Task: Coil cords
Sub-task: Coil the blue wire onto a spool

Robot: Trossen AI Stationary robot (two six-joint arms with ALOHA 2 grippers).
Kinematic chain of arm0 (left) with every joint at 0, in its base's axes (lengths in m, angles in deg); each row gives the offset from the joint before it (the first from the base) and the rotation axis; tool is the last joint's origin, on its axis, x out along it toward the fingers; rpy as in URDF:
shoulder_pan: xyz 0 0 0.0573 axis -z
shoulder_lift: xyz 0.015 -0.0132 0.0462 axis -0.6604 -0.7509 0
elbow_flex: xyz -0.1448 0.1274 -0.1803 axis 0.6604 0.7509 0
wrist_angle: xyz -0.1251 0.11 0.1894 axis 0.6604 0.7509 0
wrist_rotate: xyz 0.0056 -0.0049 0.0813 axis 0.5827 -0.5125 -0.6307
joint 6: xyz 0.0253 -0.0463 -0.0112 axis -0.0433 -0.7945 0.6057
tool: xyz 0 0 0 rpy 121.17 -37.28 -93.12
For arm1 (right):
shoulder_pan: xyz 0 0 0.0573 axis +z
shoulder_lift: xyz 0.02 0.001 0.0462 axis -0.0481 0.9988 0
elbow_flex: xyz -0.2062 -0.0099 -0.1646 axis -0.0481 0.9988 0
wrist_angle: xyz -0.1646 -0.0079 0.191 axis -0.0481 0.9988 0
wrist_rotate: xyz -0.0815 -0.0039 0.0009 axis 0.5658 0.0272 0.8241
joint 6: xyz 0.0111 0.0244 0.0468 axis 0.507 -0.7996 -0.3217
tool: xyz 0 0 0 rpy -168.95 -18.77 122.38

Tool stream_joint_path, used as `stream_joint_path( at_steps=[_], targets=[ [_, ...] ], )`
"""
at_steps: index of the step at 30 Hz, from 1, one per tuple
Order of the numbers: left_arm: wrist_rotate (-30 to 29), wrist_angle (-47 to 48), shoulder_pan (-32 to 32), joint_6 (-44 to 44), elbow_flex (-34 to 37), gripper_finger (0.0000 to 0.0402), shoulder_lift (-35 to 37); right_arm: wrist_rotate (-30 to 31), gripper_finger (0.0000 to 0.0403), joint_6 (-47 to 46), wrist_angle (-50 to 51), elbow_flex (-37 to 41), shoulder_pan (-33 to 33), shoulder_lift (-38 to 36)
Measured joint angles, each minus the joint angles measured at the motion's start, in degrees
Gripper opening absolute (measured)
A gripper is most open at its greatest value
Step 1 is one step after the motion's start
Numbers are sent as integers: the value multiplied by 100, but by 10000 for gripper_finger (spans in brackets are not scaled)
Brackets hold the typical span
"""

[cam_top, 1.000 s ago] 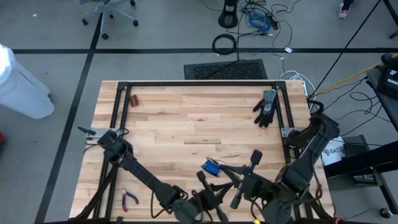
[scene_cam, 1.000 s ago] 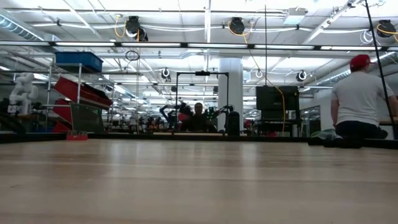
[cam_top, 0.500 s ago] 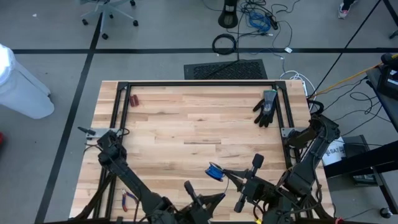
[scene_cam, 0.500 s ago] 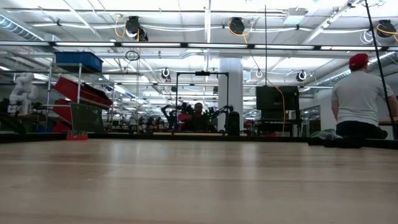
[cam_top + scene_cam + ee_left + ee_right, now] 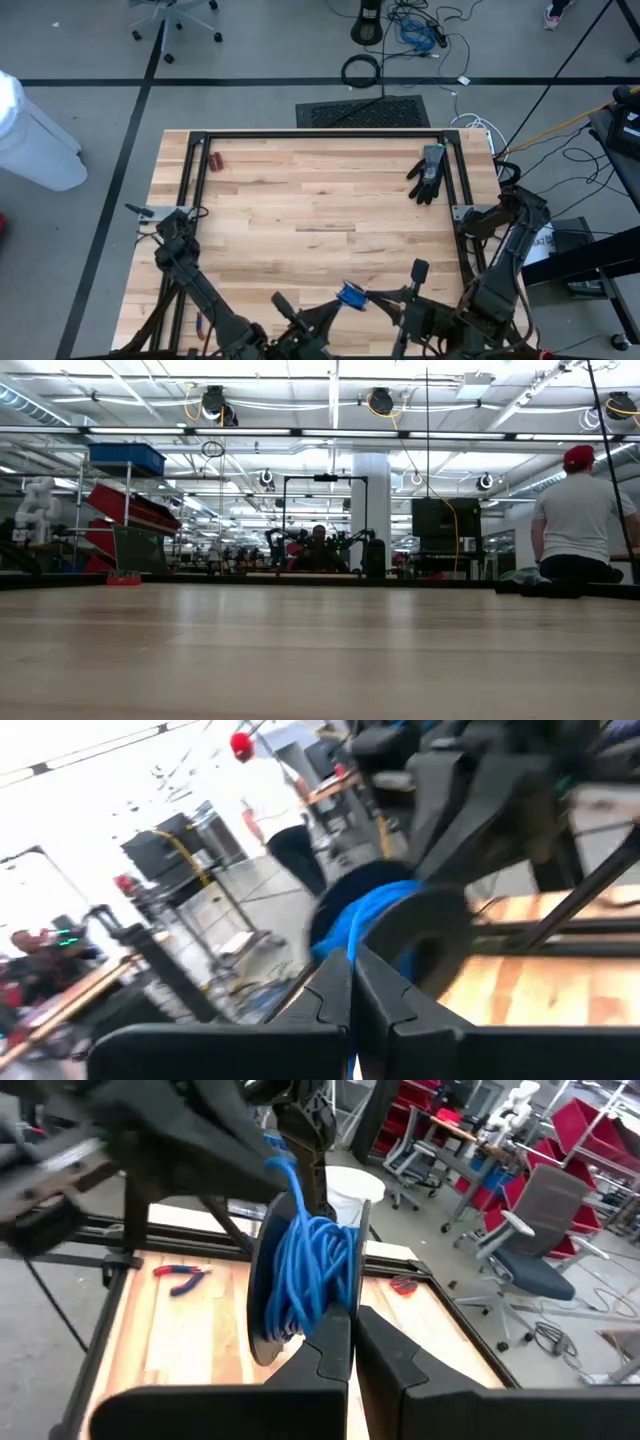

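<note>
From where I look, there is hardly any writing I can read. A white box [image 5: 538,243] at the right edge of the overhead picture, beside my right arm, carries dark letters, but they are too small for me to make out. Nothing else in my wrist pictures or the level picture shows legible words, numbers or signs.

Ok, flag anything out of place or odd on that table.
A black glove lies by the far right frame rail and red-handled pliers sit near the left edge, both unrelated to coiling. The blue cord bundle hangs between the shut left gripper and right gripper.
</note>
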Motion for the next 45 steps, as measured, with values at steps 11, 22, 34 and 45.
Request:
stream_joint_path(
  at_steps=[11,22,34,45],
  targets=[
    [-243,-4,163,110,-38,1,13,-355,0,-46,-129,-2,431,-42],
    [-241,11,303,121,-36,9,15,-305,0,-50,-184,-2,593,-46],
    [-168,67,356,138,-34,24,22,-313,0,-49,-179,-2,593,-48],
    [8,199,577,405,-27,31,24,-318,0,-46,-177,-2,593,-80]
  ],
)
